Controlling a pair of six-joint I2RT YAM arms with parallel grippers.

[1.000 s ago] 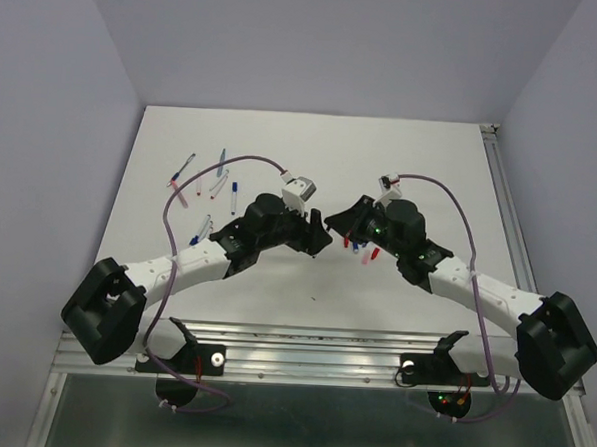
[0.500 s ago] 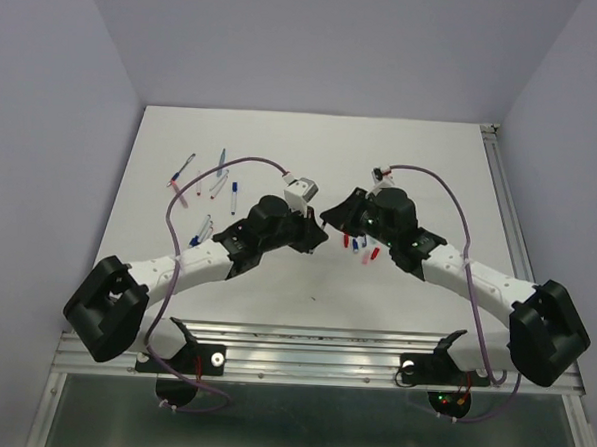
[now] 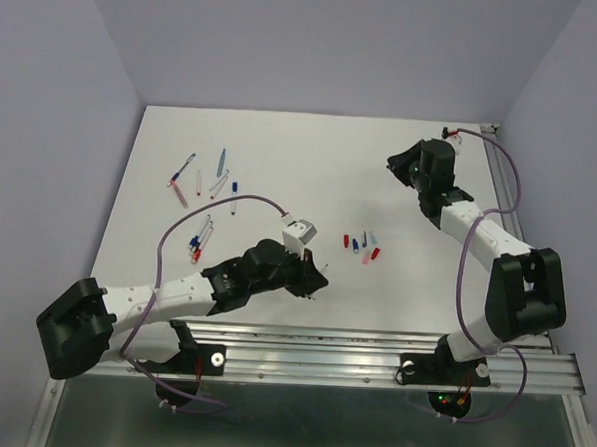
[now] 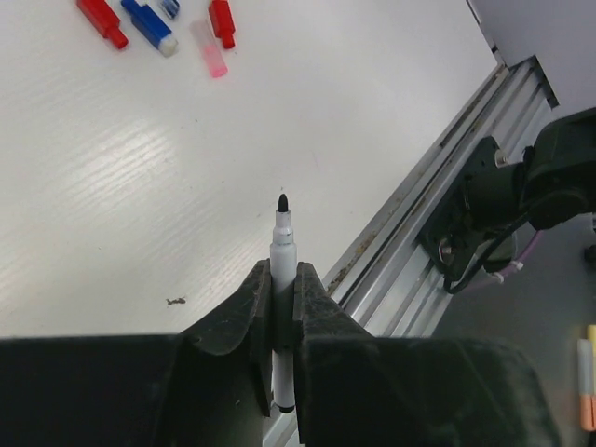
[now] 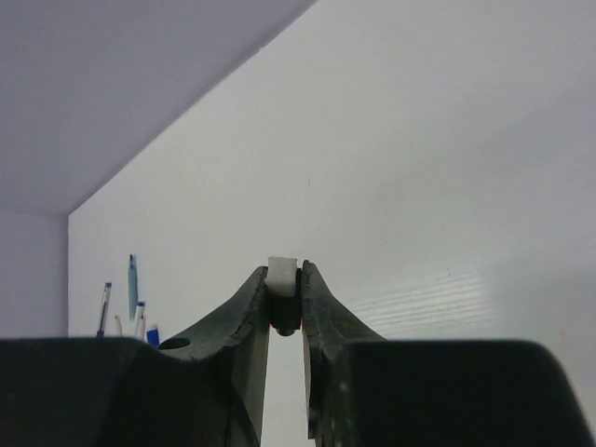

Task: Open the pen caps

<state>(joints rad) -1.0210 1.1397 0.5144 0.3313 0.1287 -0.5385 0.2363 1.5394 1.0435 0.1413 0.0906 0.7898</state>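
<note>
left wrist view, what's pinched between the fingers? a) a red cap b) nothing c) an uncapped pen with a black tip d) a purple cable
c: the left gripper is shut on a whitish pen whose bare black tip sticks out ahead of it; the loose caps lie farther off.
</note>
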